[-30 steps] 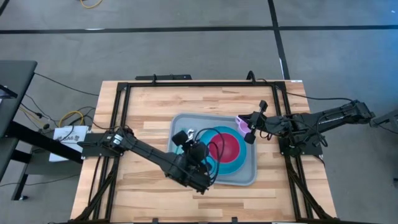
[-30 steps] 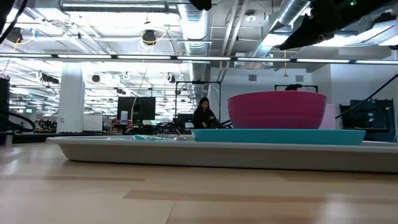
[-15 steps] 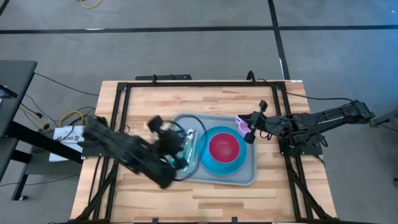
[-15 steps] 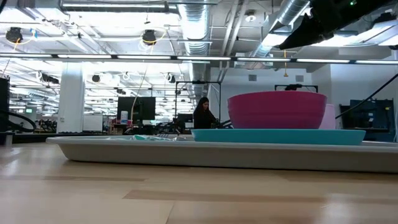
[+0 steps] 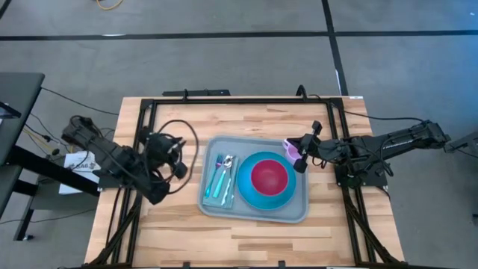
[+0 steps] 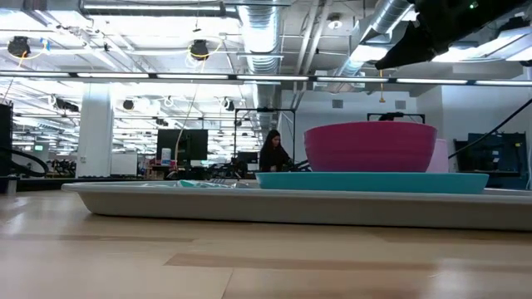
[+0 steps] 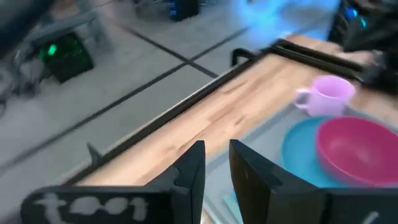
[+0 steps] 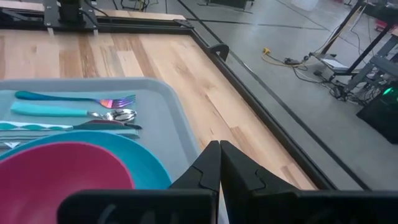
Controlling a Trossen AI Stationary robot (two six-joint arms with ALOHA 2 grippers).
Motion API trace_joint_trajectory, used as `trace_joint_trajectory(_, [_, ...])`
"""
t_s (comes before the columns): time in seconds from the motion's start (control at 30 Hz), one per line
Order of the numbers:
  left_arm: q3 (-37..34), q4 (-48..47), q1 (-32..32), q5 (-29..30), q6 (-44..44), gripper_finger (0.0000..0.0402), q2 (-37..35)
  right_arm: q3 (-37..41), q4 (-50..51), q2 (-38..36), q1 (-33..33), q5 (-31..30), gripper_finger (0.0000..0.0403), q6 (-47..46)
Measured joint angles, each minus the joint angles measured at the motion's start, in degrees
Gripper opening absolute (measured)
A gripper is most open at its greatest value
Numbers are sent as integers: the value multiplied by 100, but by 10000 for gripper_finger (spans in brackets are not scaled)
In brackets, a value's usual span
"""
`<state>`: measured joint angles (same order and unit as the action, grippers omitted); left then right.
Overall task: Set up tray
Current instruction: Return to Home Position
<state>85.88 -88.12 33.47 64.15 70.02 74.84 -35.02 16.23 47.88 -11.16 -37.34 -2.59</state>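
Left gripper (image 5: 178, 161): has drawn back off the tray (image 5: 258, 215) to the left-middle of the high view; slightly open, empty.
Right gripper (image 5: 299, 155): by the tray's upper right corner, closed, empty.
Tray: frame centre, laid with bowl (image 5: 269, 175) and cutlery (image 5: 222, 178).
Meaning: more than homing seems left.

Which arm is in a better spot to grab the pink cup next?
Right, probably. The right claw hangs just beside the pink cup at the tray's corner; the left claw is off past the tray's opposite side.
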Motion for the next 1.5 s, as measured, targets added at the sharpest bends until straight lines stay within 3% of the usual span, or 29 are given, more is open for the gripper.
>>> trace_joint_trajectory(0.1, [-1502,839,-1,240,604,63,-675,0,2,2,0,2,0,0])
trace_joint_trajectory(0.2, [-2841,2235,0,355,248,63,-1348,1,6,17,0,2,0,1])
trace_joint_trajectory(0.33, [-4219,4336,-15,-28,-996,63,-2128,2,2,17,6,-5,0,91])
trace_joint_trajectory(0.53, [-5701,7252,-45,-736,-3280,63,-3255,1,-29,15,4,-4,0,104])
trace_joint_trajectory(0.7, [-6554,8820,-309,-1577,-5128,63,-4291,0,-90,15,4,-27,0,107])
trace_joint_trajectory(1.03, [-7433,8822,-1112,-3014,-6848,63,-6486,0,-818,15,149,-44,0,1006])
trace_joint_trajectory(1.2, [-7463,8042,-1323,-3136,-6934,63,-7377,2,-1423,15,561,-43,0,1255])
trace_joint_trajectory(1.3, [-7570,7931,-1398,-3120,-7001,63,-7476,2,-1552,13,899,-20,0,1071])
trace_joint_trajectory(1.5, [-7969,8293,-1548,-3267,-7021,63,-7415,1,-1053,16,1447,40,0,-195])
